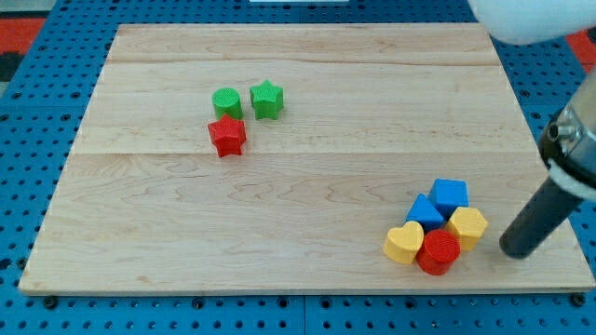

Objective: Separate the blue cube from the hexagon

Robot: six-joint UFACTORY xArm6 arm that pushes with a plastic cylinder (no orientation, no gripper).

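Note:
The blue cube (451,194) sits at the top of a tight cluster near the view's bottom right. Just below it on the right is the yellow hexagon (467,225), touching it. A second blue block (426,212), wedge-like, lies left of the hexagon. A yellow heart (403,243) and a red cylinder (439,251) close the cluster at the bottom. My tip (516,251) is at the end of the dark rod, to the right of the hexagon and red cylinder, apart from them by a small gap.
A green cylinder (226,101), a green star (266,99) and a red star (227,136) are grouped at the upper left of the wooden board (298,195). The board's right edge runs just right of my tip. Blue pegboard surrounds the board.

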